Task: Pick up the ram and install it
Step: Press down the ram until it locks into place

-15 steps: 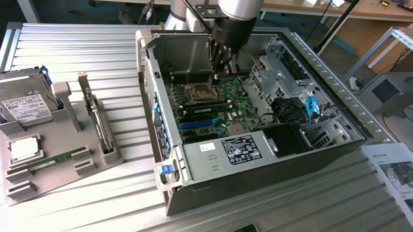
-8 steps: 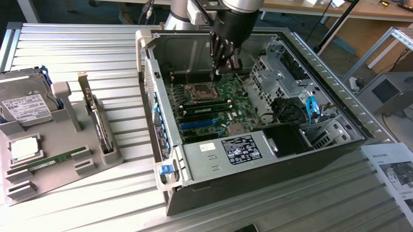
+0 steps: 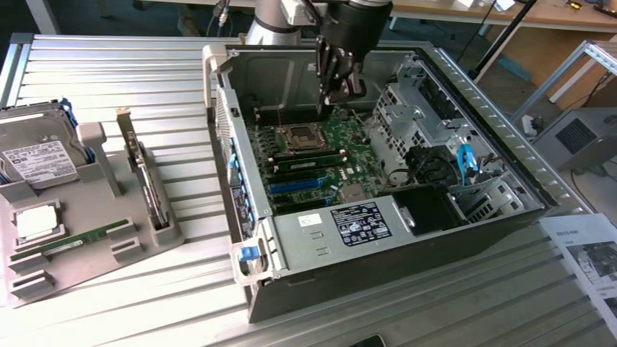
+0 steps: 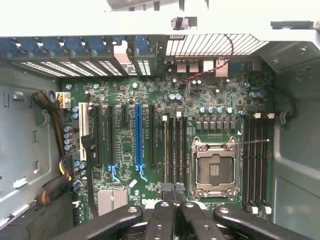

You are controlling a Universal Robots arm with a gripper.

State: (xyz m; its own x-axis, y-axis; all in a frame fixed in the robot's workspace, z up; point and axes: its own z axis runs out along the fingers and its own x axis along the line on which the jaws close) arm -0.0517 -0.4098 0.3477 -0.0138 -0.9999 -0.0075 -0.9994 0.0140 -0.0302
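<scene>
One ram (image 3: 72,242), a long green stick, stands on edge in the grey holder tray (image 3: 58,278) at the exterior view's left. A second green ram stick (image 3: 308,154) stands on edge in a slot beside the CPU socket (image 3: 300,134) on the motherboard. My gripper (image 3: 333,100) hangs inside the open computer case (image 3: 318,249), above the board's far part and clear of it. In the wrist view my gripper (image 4: 172,189) is shut with nothing seen between its black fingers (image 4: 161,212), over the memory slots (image 4: 174,150) next to the CPU socket (image 4: 215,167).
The tray also carries a hard drive (image 3: 39,155), a square silvery CPU chip (image 3: 37,220) and an upright expansion card (image 3: 147,181). Inside the case are a drive cage (image 3: 415,123), cables (image 3: 434,170) and a power supply (image 3: 357,220). A paper sheet (image 3: 590,253) lies at the exterior view's right.
</scene>
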